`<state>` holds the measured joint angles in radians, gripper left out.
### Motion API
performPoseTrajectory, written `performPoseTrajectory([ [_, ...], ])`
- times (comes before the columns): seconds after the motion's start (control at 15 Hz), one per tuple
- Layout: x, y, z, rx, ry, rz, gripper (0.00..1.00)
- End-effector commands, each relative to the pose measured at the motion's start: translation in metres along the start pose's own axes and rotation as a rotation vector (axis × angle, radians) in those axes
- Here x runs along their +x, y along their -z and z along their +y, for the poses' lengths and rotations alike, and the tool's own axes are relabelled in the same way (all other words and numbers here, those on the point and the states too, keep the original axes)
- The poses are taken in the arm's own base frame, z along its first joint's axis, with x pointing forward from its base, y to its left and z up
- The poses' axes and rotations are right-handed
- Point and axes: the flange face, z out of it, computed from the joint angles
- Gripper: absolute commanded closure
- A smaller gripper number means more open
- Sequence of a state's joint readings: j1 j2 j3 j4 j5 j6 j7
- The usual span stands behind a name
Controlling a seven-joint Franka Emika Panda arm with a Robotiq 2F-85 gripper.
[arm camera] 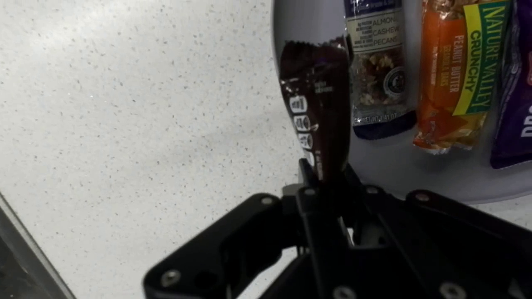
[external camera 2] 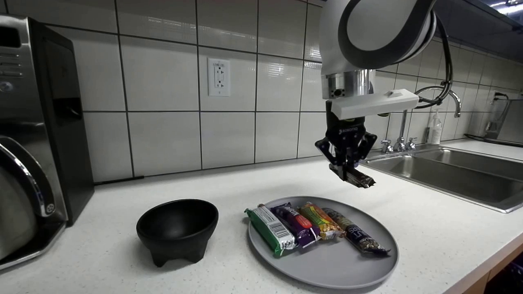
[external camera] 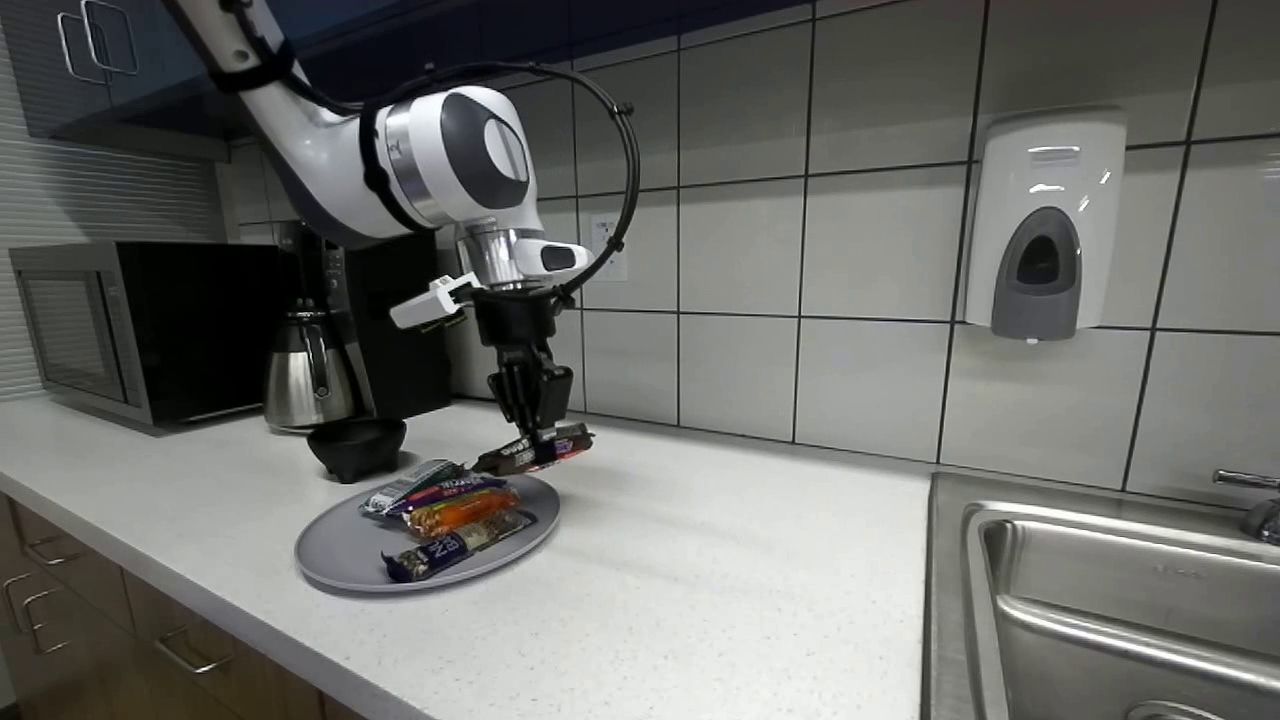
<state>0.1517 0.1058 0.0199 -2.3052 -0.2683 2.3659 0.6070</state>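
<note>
A dark brown wrapped snack bar (arm camera: pixel 320 104) is pinched between the fingers of my gripper (arm camera: pixel 326 170), one end jutting out past them. In both exterior views the bar (external camera 2: pixel 361 179) hangs above the counter, close to the far rim of a grey round plate (external camera 2: pixel 327 269). Its middle is covered by the fingers. On the plate lie a green-and-white bar (external camera 2: pixel 271 229), a purple bar (external camera 2: pixel 296 223), an orange granola bar (external camera 2: pixel 321 221) and a nut bar with dark blue ends (external camera 2: pixel 355 232), side by side. The held bar overlaps the nut bar in the wrist view.
A black footed bowl (external camera 2: pixel 177 228) stands beside the plate. Farther along are a steel carafe (external camera: pixel 308 375), a black coffee machine (external camera: pixel 395 320) and a microwave (external camera: pixel 150 330). Tiled wall (external camera: pixel 745 380) backs the white counter (external camera: pixel 720 580); a steel sink (external camera: pixel 1130 600) lies at its other end.
</note>
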Motion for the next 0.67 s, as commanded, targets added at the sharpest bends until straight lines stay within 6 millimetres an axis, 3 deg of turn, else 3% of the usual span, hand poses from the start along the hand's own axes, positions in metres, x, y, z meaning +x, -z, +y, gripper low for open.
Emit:
performPoseTrajectory([
  [0.0, -0.015, 0.006, -0.005, -0.034, 0.014, -0.004, 0.96],
  [0.6, -0.026, -0.003, -0.010, -0.062, 0.071, -0.040, 0.96],
])
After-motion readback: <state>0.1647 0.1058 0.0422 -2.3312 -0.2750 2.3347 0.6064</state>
